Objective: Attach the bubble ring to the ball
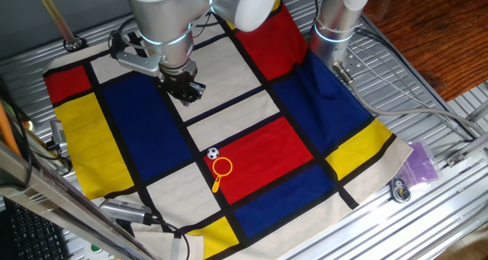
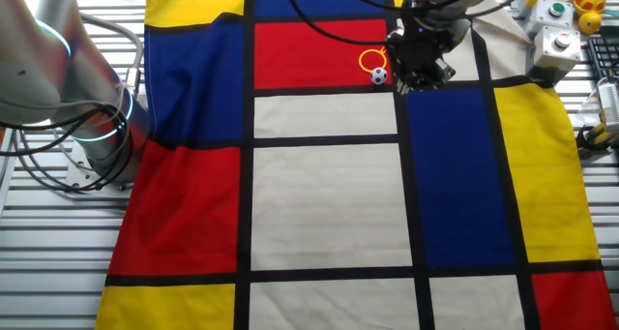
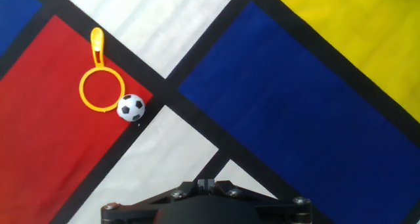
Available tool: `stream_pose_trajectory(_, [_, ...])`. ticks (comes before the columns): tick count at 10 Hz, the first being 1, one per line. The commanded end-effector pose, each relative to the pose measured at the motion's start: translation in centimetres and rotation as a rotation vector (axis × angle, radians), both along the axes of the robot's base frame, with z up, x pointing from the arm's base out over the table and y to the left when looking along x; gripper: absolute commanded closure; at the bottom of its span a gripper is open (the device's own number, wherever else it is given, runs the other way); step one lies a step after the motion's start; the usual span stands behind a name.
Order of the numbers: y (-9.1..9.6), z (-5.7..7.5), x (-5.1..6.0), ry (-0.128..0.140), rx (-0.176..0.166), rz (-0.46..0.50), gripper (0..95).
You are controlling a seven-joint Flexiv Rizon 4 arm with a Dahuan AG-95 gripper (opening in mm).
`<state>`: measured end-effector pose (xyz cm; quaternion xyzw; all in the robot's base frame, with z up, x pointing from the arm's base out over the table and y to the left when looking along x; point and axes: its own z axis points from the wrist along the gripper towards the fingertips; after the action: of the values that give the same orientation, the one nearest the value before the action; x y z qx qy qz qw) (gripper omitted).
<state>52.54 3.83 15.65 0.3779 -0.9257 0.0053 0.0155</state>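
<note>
The bubble ring is a thin orange-yellow hoop with a short handle, lying flat on a red patch of the checked cloth. The ball, white with black patches, rests on the cloth against the hoop's outer rim, not inside it. In the hand view the ring is at the upper left with the ball at its lower right edge. Both also show in the other fixed view: ring, ball. My gripper hovers above the cloth, away from both, fingers together and empty. It also shows in the other fixed view and the hand view.
A second arm's base stands at the cloth's far edge. Button boxes and coloured toys sit beside the cloth. A purple packet and a metal tool lie off the cloth's edges.
</note>
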Motion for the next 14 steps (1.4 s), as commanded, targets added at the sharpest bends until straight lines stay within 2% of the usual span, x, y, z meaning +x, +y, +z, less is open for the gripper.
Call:
stream_pose_trajectory(1, [0.01,0.04,-0.06,0.002,0.025,0.148,95.0])
stream_pose_trajectory(2, [0.01,0.04,-0.06,0.006,0.059,0.146,95.0])
stream_pose_trajectory(4, [0.01,0.04,-0.06,0.004,0.049,0.174,95.0])
stream_pose_trajectory(6, [0.01,0.04,-0.06,0.007,0.033,0.138,95.0])
stream_pose_trajectory(7, [0.01,0.04,-0.06,0.030,0.029,0.094,95.0])
stream_pose_trajectory(8, [0.01,0.04,-0.06,0.039,0.014,0.076,95.0])
stream_pose_trajectory(9, [0.01,0.04,-0.06,0.040,-0.019,0.078,95.0])
stream_pose_trajectory(14, [0.01,0.04,-0.06,0.048,-0.016,0.100,95.0])
